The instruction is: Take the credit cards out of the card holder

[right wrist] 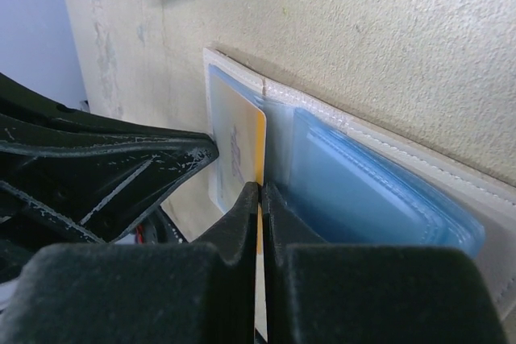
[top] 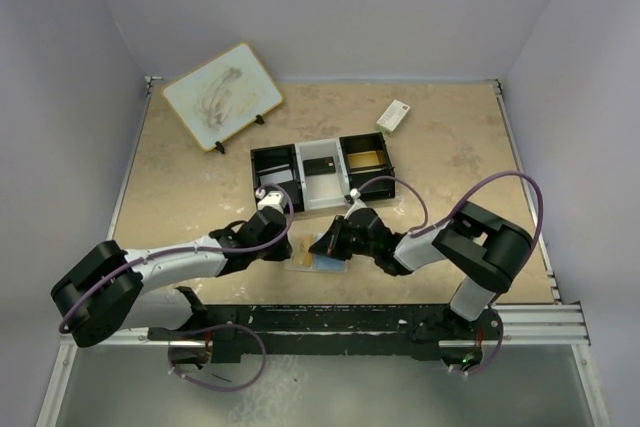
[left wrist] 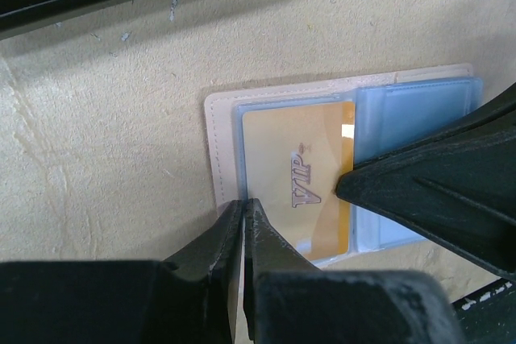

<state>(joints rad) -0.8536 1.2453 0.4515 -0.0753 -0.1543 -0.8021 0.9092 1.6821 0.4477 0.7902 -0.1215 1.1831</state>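
Here, card holder under right hand, gold card pinched

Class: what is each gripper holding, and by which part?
Right gripper: the gold card, by its edge. Left gripper: shut at the border of the card holder; a grip cannot be told.

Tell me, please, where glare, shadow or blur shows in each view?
Top external: evenly lit and sharp throughout. Left wrist: a glare patch at the right edge of the card, its own fingers slightly soft. Right wrist: foreground fingers blurred, holder sharper.
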